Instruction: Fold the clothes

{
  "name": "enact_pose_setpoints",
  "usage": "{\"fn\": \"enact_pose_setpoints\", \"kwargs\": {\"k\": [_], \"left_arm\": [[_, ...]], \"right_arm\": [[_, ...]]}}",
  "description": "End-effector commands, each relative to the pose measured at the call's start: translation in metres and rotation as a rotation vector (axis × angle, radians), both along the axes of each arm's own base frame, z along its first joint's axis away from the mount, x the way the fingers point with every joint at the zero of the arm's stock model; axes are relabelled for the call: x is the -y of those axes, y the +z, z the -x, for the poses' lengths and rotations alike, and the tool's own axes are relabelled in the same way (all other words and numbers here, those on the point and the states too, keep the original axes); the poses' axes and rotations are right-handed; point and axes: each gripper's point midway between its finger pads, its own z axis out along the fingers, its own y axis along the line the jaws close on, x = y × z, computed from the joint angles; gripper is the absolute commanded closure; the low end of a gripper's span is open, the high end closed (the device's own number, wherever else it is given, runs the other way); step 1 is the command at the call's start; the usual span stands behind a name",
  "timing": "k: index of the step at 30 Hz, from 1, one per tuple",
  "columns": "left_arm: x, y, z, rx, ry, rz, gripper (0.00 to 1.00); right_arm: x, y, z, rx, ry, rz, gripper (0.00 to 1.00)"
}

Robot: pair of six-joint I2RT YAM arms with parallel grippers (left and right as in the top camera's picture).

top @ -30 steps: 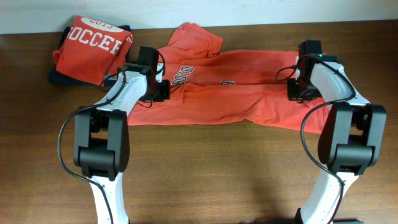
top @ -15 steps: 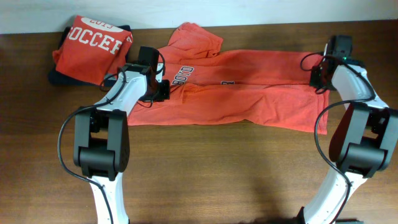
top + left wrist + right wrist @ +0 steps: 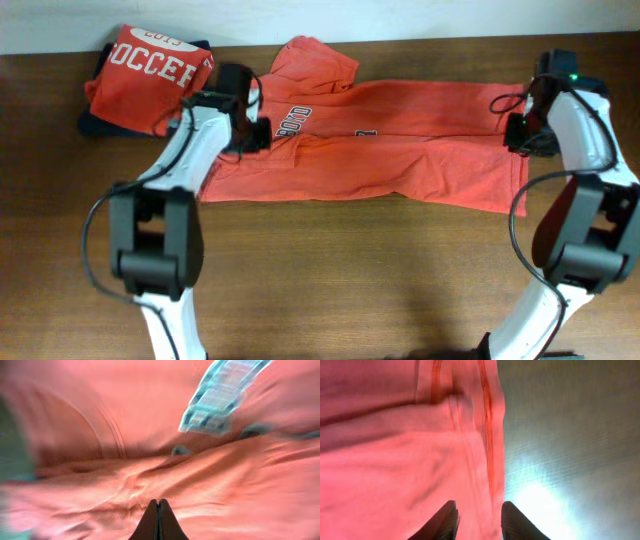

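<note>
An orange-red T-shirt point(image 3: 400, 150) lies stretched sideways across the table, with part of its navy-and-white lettering point(image 3: 293, 120) showing near the left. My left gripper point(image 3: 250, 135) hovers over the shirt's left part, just left of the lettering. In the left wrist view it point(image 3: 158, 504) is shut with nothing between its tips, cloth point(image 3: 100, 435) filling the blurred frame. My right gripper point(image 3: 522, 135) is at the shirt's right edge. In the right wrist view it point(image 3: 479, 512) stands open, its fingers point(image 3: 447, 520) either side of the hem point(image 3: 487, 460).
A folded orange-red shirt point(image 3: 150, 65) with white SOCCER lettering rests on a dark pile point(image 3: 95, 125) at the back left corner. Bare wooden table point(image 3: 350, 280) lies in front of the shirt, and the table's back edge point(image 3: 450, 38) runs just behind it.
My right gripper has opened and moved right, from over the shirt to its right hem. The left gripper has shifted slightly toward the back and its jaws have closed fully.
</note>
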Motion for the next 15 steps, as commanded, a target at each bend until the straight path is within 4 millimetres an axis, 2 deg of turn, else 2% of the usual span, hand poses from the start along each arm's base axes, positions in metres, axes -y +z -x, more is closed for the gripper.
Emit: {"fn": "enact_pose_setpoints", "kwargs": {"k": [1, 3, 6, 11, 15], "left_arm": [[-0.013, 0.107, -0.01, 0.228, 0.048, 0.015, 0.99], [-0.027, 0.123, -0.002, 0.233, 0.101, 0.028, 0.98], [-0.053, 0.126, 0.015, 0.176, 0.184, 0.029, 0.83], [-0.091, 0.098, 0.042, 0.019, 0.267, -0.008, 0.62], [-0.117, 0.074, 0.057, -0.053, 0.328, -0.036, 0.56]], "right_arm": [[-0.008, 0.054, 0.002, 0.136, -0.067, -0.087, 0.63], [-0.007, 0.061, 0.014, 0.123, -0.116, -0.094, 0.61], [0.0, 0.062, 0.035, 0.069, -0.204, -0.095, 0.58], [0.011, 0.045, 0.057, 0.012, -0.322, -0.119, 0.55], [0.013, 0.018, 0.074, -0.04, -0.365, -0.144, 0.49]]}}
